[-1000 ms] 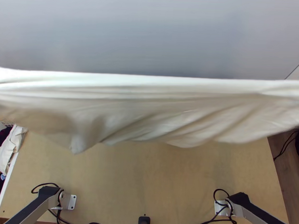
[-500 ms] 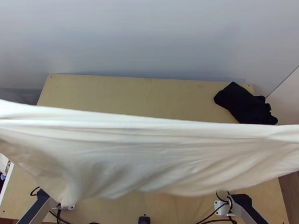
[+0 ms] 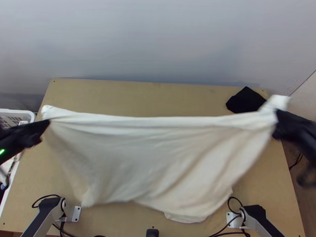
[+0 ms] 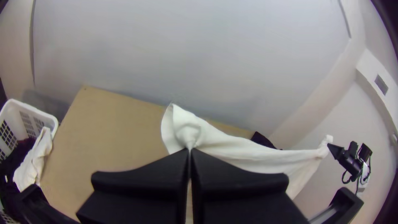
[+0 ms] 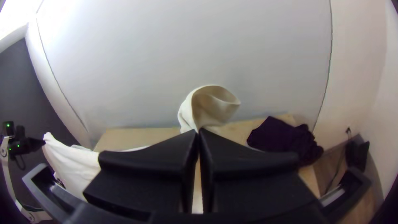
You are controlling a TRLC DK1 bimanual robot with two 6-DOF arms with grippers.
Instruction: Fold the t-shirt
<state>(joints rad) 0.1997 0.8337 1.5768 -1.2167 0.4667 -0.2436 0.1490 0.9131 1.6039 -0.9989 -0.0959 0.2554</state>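
Pale wall [image 3: 153,38] rises behind your light wooden table [image 3: 150,97]. At the table's left side you have a white basket [image 3: 32,114] holding dark and white cloth. Next comes your left gripper [image 3: 48,122], its fingers closed together on a pinched end of the white t-shirt [image 3: 156,160]. From there the shirt stretches across above the table, its upper edge drawn out sideways and the rest hanging in loose folds. Dark cloth [image 3: 244,100] lies bunched at the far right corner. Rightmost, your right gripper [image 3: 277,117] has its fingers closed on the shirt's other end, a loose flap flaring beyond the tips.
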